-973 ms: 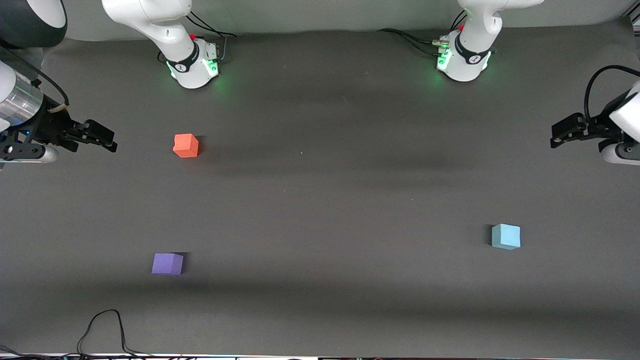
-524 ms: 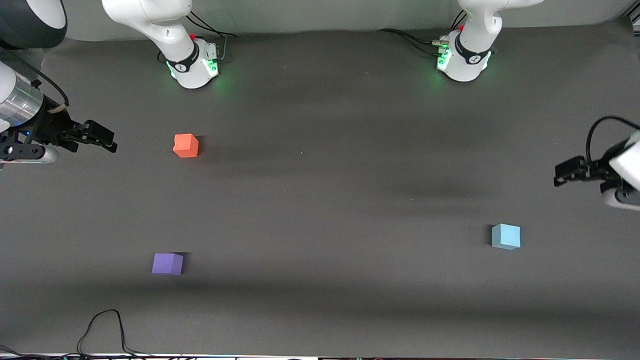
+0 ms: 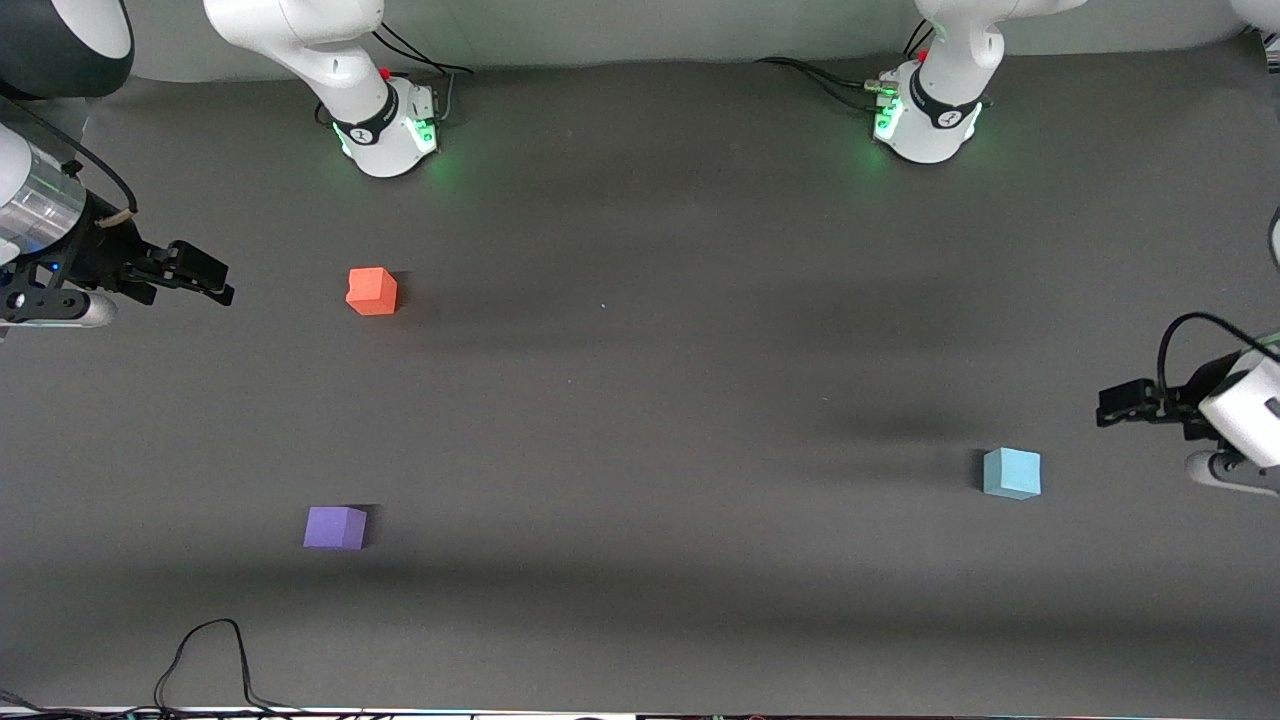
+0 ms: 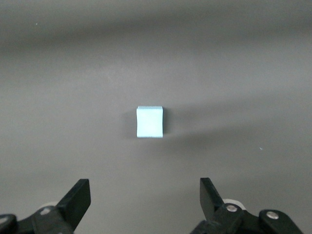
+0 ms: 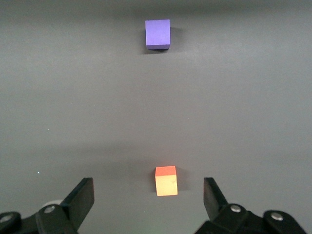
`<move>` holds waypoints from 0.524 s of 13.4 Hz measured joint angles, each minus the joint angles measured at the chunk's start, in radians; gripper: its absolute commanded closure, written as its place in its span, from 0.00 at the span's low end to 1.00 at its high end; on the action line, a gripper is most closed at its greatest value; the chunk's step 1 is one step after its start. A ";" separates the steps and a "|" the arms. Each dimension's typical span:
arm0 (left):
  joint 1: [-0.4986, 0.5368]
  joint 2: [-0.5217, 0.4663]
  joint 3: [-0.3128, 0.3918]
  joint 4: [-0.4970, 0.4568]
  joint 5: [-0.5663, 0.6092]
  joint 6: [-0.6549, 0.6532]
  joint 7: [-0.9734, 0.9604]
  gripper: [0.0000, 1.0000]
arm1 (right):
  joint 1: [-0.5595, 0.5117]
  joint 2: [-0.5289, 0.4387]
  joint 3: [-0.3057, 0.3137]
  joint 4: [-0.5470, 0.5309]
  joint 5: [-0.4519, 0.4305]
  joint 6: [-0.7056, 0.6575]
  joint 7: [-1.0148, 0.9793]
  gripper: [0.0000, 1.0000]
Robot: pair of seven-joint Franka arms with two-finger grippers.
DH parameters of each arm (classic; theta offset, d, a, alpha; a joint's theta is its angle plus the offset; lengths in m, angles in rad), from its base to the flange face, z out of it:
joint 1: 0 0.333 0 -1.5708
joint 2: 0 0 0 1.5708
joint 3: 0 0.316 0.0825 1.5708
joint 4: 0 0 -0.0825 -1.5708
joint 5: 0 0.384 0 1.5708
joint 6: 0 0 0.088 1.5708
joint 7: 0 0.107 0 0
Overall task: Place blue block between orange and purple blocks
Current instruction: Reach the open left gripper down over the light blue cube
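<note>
Grey table (image 3: 640,400): 1 blue block (image 3: 1012,472), 1 orange block (image 3: 372,291), 1 purple block (image 3: 335,527); left pincer (image 3: 1108,408), right pincer (image 3: 215,280) spread.

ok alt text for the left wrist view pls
A pale blue block sits alone on the dark grey table, centred ahead of the left gripper. The jaws are open wide, low in the picture, not touching the block.

1. I am seeing the left gripper (image 4: 145,200) hanging with its fingers (image 4: 78,197) spread wide apart.
2. The blue block (image 4: 149,122) is sitting alone on the dark table (image 4: 243,73), clear of both fingertips.
</note>
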 measured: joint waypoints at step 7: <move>0.000 0.196 -0.001 -0.148 0.000 0.331 0.009 0.00 | 0.000 0.000 0.000 0.000 0.000 0.001 0.000 0.01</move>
